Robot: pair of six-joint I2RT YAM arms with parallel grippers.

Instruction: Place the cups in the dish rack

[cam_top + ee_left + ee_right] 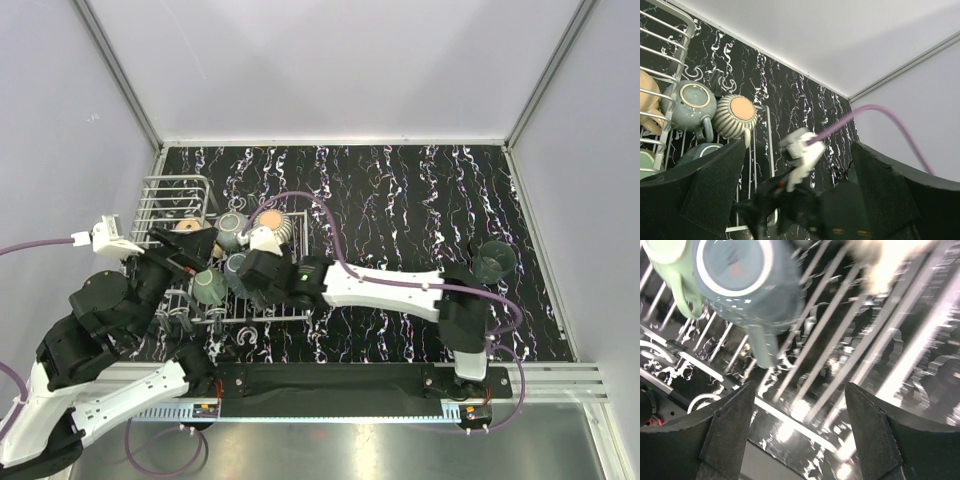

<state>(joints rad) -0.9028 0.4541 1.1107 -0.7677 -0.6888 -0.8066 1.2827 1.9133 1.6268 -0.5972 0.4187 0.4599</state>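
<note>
The white wire dish rack (175,182) stands at the left of the table. In it are a peach-tan cup (186,228), a grey-teal cup (232,228), a ribbed cup (272,222), a mint green cup (208,288) and another grey-teal cup (238,265). My right gripper (252,275) hovers over the rack's flat grid; in the right wrist view it (800,420) is open and empty, just below the upturned grey-teal cup (742,277) and the mint cup (670,260). My left gripper (195,245) is open over the rack and holds nothing (797,190). One dark teal cup (494,260) stands alone at the far right.
The right arm (390,285) stretches across the marbled black table from its base to the rack. In the left wrist view its white wrist camera (802,152) and purple cable (875,110) lie between my left fingers. Grey walls enclose the table.
</note>
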